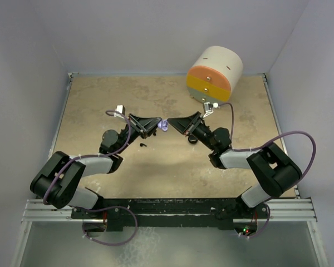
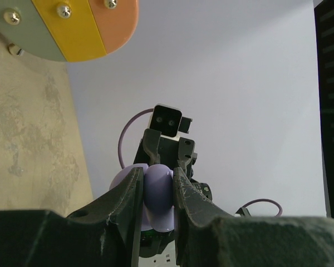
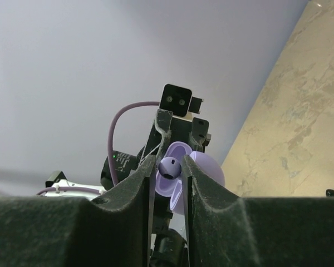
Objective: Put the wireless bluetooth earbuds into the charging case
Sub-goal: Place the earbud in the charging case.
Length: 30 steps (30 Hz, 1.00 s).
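I count two grippers of my own, the left gripper (image 1: 157, 127) and the right gripper (image 1: 170, 125), with two fingers on each. I see one lavender case (image 2: 158, 194), pinched in my left fingers (image 2: 128, 194). There is one lavender earbud (image 3: 170, 167), sitting between my right fingers (image 3: 142, 189). Two black bits lie on the table (image 1: 156, 178), at about 8 o'clock from the case; they are too small to say what kind. One drum (image 1: 214, 75) stands at 1 o'clock, with three colour bands on its face.
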Each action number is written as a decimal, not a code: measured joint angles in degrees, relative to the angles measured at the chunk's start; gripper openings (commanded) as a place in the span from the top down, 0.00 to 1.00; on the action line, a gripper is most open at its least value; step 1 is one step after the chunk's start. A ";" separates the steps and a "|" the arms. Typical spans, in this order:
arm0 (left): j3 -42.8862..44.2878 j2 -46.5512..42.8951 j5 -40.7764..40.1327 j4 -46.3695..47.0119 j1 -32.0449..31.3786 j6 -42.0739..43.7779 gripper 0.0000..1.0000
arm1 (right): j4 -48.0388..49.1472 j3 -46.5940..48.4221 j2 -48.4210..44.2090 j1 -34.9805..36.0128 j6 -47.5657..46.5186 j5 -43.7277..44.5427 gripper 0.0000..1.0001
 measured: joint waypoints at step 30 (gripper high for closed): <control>1.77 -2.08 -4.20 -8.52 0.00 1.66 1.00 | -68.32 23.76 -16.68 -1.84 -30.99 27.98 0.23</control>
